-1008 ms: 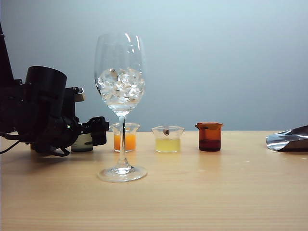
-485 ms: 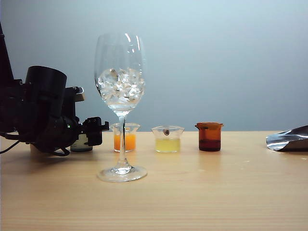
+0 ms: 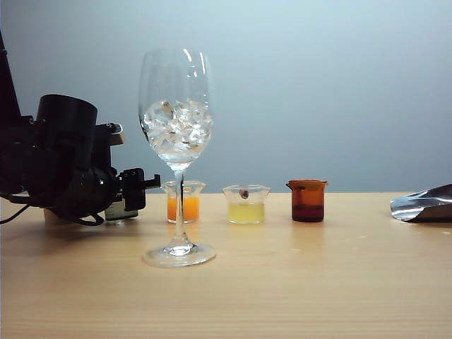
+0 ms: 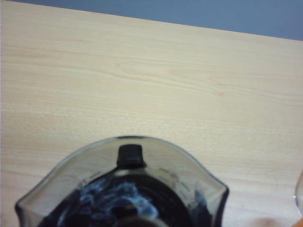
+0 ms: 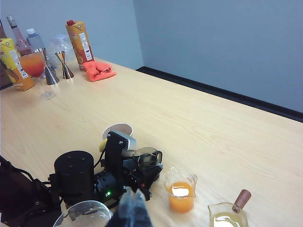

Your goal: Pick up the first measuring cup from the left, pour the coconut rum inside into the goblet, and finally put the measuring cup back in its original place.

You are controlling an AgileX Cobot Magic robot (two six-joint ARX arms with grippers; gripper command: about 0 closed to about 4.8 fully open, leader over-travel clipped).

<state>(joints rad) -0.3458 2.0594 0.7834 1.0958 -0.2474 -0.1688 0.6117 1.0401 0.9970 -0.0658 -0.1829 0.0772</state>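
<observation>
Pale wooden table [image 3: 296, 282]: the measuring cup [image 5: 146, 157] stands left of the goblet [image 3: 176, 141], between the left gripper's [image 5: 147, 171] narrowing fingers; whether they touch it, I cannot tell. Right gripper [image 5: 132, 208] hovers high, shut and empty.

Even, soft light fell overall, highlights glinted on the tall clear stemmed goblet [image 3: 176, 152], and the smoky translucent measuring cup [image 4: 123, 189] blurred close-up.

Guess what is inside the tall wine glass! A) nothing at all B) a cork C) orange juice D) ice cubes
D: the goblet has a heap of clear ice cubes in its bowl; the orange liquid sits in a small cup behind its stem.
</observation>
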